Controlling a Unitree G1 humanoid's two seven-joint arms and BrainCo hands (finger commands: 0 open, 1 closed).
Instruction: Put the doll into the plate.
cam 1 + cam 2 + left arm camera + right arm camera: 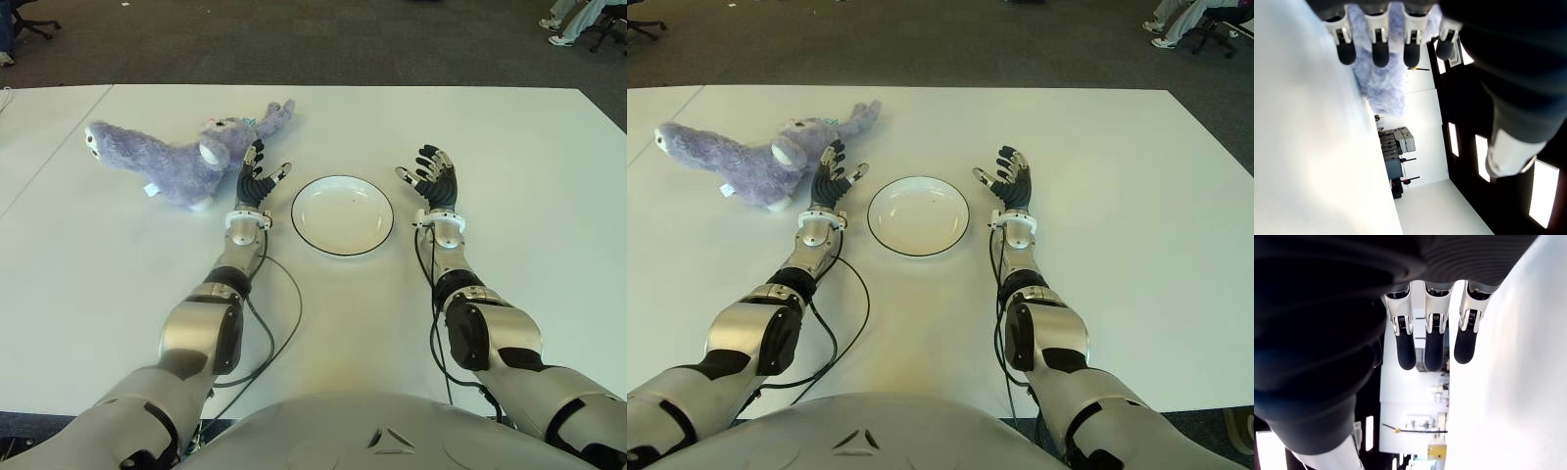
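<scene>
Left hand (257, 179) spread, empty, beside doll (176, 154) lengthwise across table (509, 147), head rightward.

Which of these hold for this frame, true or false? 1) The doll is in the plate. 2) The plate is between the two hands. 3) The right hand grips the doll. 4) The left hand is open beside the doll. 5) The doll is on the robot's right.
1) False: the doll lies on the table, left of the plate, which holds nothing.
2) True: the plate shows between the left hand and the right hand.
3) False: the right hand is open, holds nothing and is across the plate from the doll.
4) True: its fingers are spread next to the doll, holding nothing.
5) False: the doll is on the robot's left.
</scene>
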